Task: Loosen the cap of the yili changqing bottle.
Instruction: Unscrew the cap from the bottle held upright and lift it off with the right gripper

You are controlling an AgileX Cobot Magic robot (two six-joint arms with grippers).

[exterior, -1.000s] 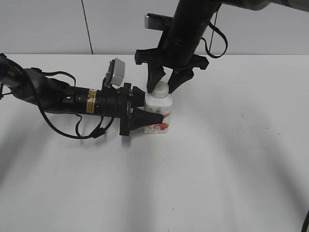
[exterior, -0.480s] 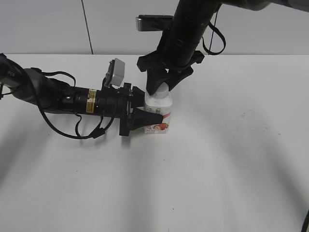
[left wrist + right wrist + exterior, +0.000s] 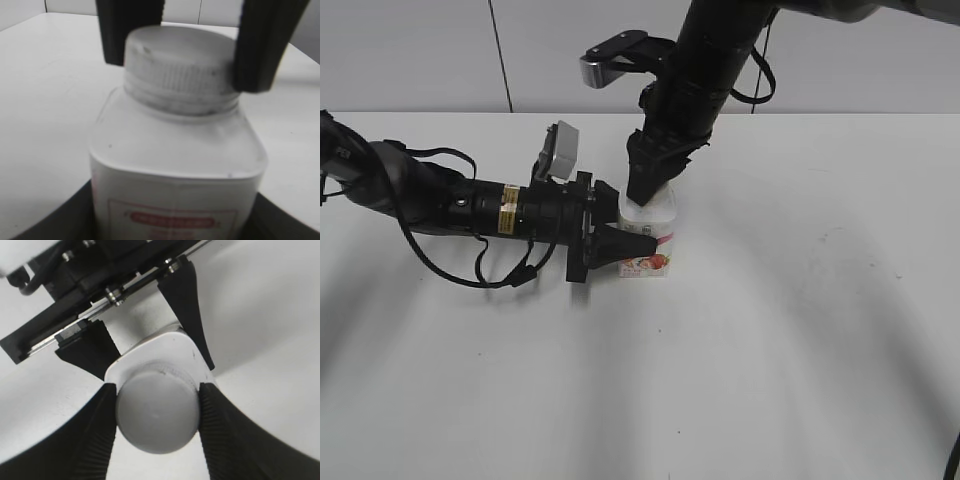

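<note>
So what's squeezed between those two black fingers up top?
The white ribbed cap of the yili changqing bottle; the right wrist view shows it best.

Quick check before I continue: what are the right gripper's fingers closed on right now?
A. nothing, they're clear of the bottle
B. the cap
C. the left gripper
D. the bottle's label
B: in the right wrist view the right gripper has its ribbed fingers pressed against both sides of the cap, while the left gripper holds the bottle body.
</note>
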